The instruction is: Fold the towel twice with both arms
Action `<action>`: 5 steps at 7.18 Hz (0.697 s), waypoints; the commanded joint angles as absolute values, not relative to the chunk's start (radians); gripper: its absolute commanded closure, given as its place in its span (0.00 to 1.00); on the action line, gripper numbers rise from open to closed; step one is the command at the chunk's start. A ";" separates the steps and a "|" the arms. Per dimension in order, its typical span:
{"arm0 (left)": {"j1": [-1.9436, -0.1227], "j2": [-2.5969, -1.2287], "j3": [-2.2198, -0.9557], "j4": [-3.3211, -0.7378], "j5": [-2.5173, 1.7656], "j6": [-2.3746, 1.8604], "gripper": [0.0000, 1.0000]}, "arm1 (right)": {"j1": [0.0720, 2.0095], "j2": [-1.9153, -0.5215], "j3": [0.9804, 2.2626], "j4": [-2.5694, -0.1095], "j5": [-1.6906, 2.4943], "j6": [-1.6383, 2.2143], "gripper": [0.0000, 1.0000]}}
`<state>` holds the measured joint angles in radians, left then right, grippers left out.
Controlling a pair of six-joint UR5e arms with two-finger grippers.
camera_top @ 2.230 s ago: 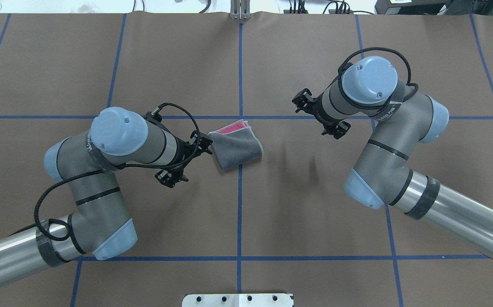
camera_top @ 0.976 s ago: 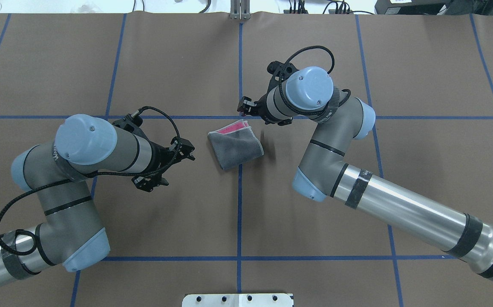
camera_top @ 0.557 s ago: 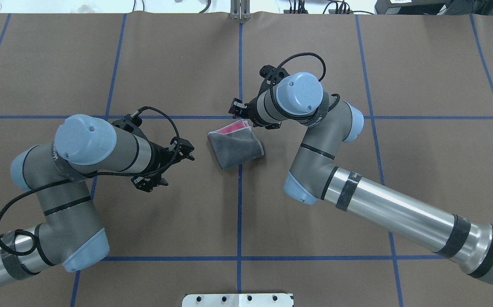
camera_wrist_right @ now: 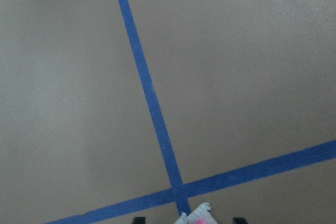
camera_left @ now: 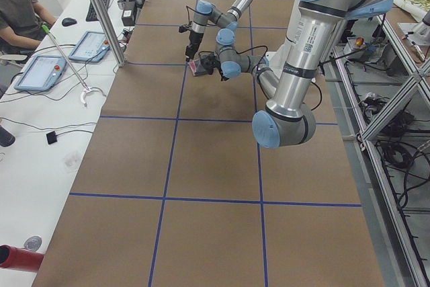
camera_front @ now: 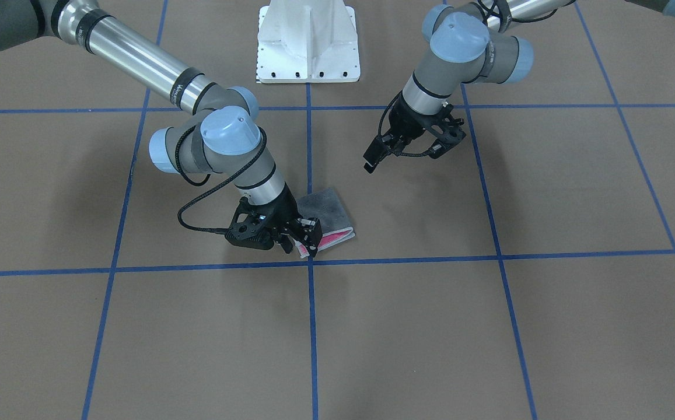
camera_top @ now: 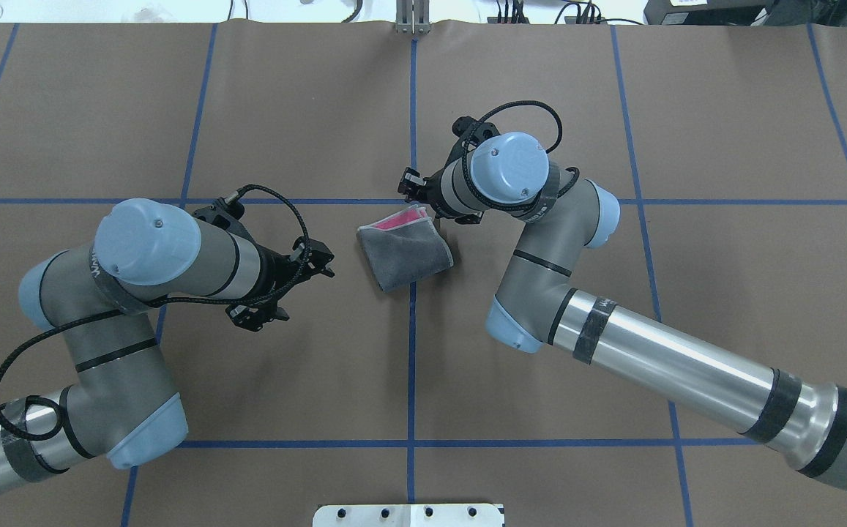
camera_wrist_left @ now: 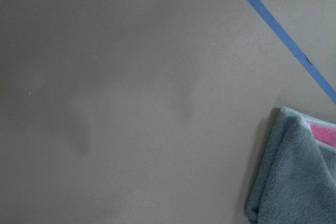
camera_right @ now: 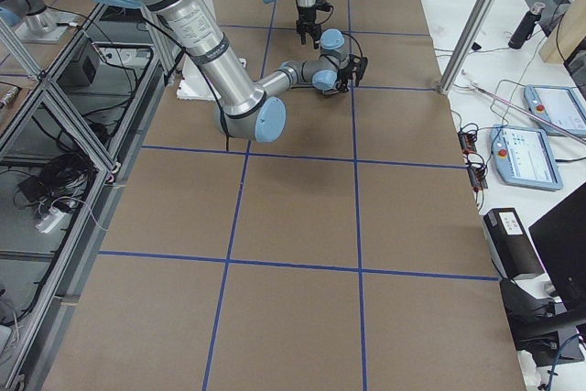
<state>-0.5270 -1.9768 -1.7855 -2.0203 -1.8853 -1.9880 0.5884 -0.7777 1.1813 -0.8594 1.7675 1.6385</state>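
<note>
- Two folds looked done; your towel (camera_top: 405, 252) lay compact.
- Right gripper (camera_front: 302, 242) straddled its pink corner, jaws spread, probably to neaten it.
- Left gripper (camera_top: 308, 293) hung spread, well apart.

Your robotics lab.
Beside you lie teach pendants (camera_left: 41, 72); aluminium framing (camera_left: 99, 11) borders the table (camera_top: 284, 380) gridded with blue tape.

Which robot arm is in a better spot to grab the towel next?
Probably right. The right gripper is open over the pink corner of the towel, which shows between its fingertips in the wrist view. The left gripper hangs to the side, apart from the towel.
</note>
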 commanded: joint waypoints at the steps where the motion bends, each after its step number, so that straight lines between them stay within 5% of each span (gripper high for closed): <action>1: -0.526 -1.976 -1.786 -2.020 -1.884 -1.988 0.01 | 0.586 -0.775 1.177 -0.859 1.764 1.640 0.39; 5: -0.526 -1.976 -1.786 -2.020 -1.871 -1.988 0.01 | 0.572 -0.779 1.178 -0.859 1.763 1.640 0.47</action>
